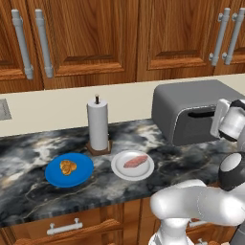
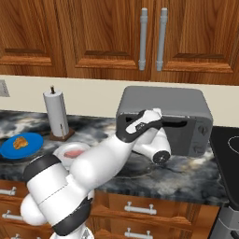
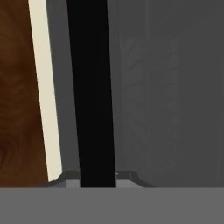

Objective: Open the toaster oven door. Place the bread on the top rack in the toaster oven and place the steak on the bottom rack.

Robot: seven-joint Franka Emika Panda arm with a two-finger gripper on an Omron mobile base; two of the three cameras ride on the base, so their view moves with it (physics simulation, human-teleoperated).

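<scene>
At right of the left base view, on the dark marbled tabletop [image 1: 28, 158], sits the oven [image 1: 191, 98], a smooth gray box with rounded top edges; its flat dark door [image 1: 198, 125] is upright and closed, the long slot running level across it. Left of it, a round blue plate [image 1: 82, 174] carries lumpy golden bread [image 1: 68, 167], and a round white plate [image 1: 125, 173] carries the flat pink steak [image 1: 136, 161], long axis angled toward upper right. Jaws are clenched at the door's slot.
</scene>
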